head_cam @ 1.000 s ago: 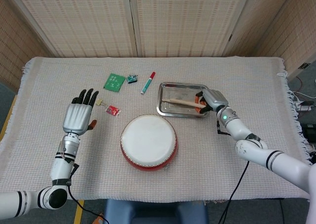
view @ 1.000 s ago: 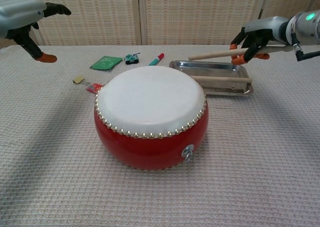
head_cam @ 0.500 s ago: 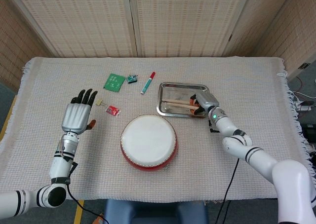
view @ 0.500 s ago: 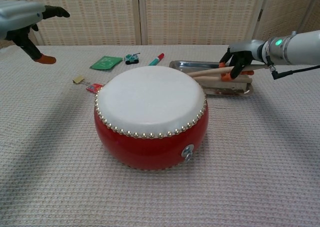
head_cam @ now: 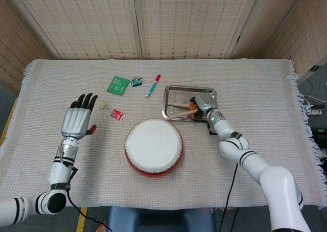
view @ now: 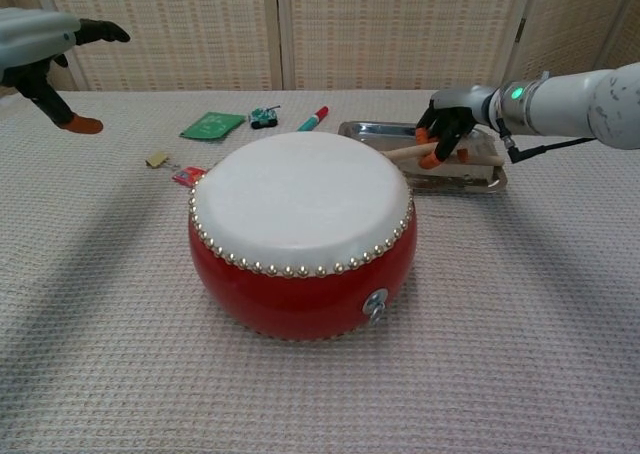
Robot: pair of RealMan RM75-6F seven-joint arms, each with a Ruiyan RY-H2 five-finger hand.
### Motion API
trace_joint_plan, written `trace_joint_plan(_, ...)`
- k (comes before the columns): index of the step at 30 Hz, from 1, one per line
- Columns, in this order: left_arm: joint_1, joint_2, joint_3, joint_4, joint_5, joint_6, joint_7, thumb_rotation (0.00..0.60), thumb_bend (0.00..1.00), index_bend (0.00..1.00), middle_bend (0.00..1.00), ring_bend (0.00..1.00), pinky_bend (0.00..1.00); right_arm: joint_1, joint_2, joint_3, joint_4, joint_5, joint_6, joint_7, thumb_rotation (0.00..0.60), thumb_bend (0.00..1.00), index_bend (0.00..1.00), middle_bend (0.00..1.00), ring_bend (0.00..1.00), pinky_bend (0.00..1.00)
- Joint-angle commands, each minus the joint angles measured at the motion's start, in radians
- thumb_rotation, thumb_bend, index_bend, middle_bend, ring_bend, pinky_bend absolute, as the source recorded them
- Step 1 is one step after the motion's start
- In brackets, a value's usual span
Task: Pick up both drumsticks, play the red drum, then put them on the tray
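The red drum (head_cam: pixel 153 146) with its white skin (view: pixel 300 199) stands at the table's middle front. Behind it to the right lies the metal tray (head_cam: pixel 176 90), its front rim (view: pixel 480 183) showing in the chest view. My right hand (head_cam: pixel 202 105) is low over the tray and grips one drumstick (view: pixel 404 152), which slants toward the tray's front-left corner (head_cam: pixel 175 116). The other drumstick (view: pixel 478 161) lies in the tray. My left hand (head_cam: pixel 76 120) hovers far left with its fingers spread, holding nothing; in the chest view the left hand (view: pixel 40 46) is at the top left.
Behind the drum on the left lie a green card (head_cam: pixel 118 84), a small green toy tank, a red-capped marker (head_cam: pixel 153 86), a red packet (head_cam: pixel 117 114) and a small clip (head_cam: pixel 102 106). A woven cloth covers the table.
My right hand has come down and leftward with the drumstick, from above the tray's right end to low over the tray. The left hand drifted slightly to the left.
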Motion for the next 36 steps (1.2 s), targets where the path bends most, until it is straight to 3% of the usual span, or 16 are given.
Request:
trace_joint_plan(1,0.004,0.002,0.0,0.003,0.0,-0.004,-0.008,0.6,0.26,0.0,0.0,0.0,0.2,0.005,-0.01,0.0,0.014,-0.018,0.012,0.016,0.6,0.2,0.44,0.51,0.31,0.47)
trace_joint_plan(4,0.006,0.005,0.001,0.004,0.003,-0.009,-0.016,0.6,0.26,0.0,0.0,0.0,0.2,0.005,-0.016,0.001,0.023,-0.033,0.037,0.035,0.6,0.18,0.36,0.44,0.25,0.41)
trace_joint_plan(9,0.009,0.007,0.003,0.004,0.011,-0.012,-0.021,0.6,0.26,0.0,0.0,0.0,0.2,0.005,-0.011,-0.009,0.027,-0.055,0.064,0.044,0.6,0.16,0.3,0.38,0.19,0.34)
trace_joint_plan(16,0.01,0.007,0.001,0.002,0.019,-0.011,-0.026,0.6,0.26,0.0,0.0,0.0,0.2,-0.006,0.015,-0.005,-0.01,-0.057,0.097,0.054,0.6,0.16,0.29,0.37,0.18,0.33)
trace_joint_plan(23,0.02,0.031,-0.004,0.002,0.052,-0.009,-0.054,0.6,0.26,0.0,0.0,0.0,0.2,-0.115,0.225,-0.009,-0.326,-0.086,0.288,0.019,0.6,0.16,0.29,0.37,0.18,0.33)
trace_joint_plan(29,0.058,0.083,-0.017,-0.01,0.088,-0.05,-0.199,0.6,0.27,0.0,0.0,0.0,0.2,-0.272,0.439,-0.053,-0.658,-0.055,0.5,-0.229,0.6,0.16,0.27,0.33,0.18,0.33)
trace_joint_plan(32,0.083,0.113,-0.016,-0.015,0.117,-0.063,-0.271,0.6,0.27,0.0,0.0,0.0,0.2,-0.345,0.522,-0.073,-0.799,-0.009,0.587,-0.342,0.6,0.16,0.22,0.29,0.14,0.31)
trace_joint_plan(36,0.132,0.139,0.008,-0.001,0.183,-0.032,-0.333,0.6,0.27,0.0,0.0,0.0,0.2,-0.442,0.649,-0.119,-0.984,0.007,0.679,-0.43,0.6,0.16,0.03,0.13,0.01,0.14)
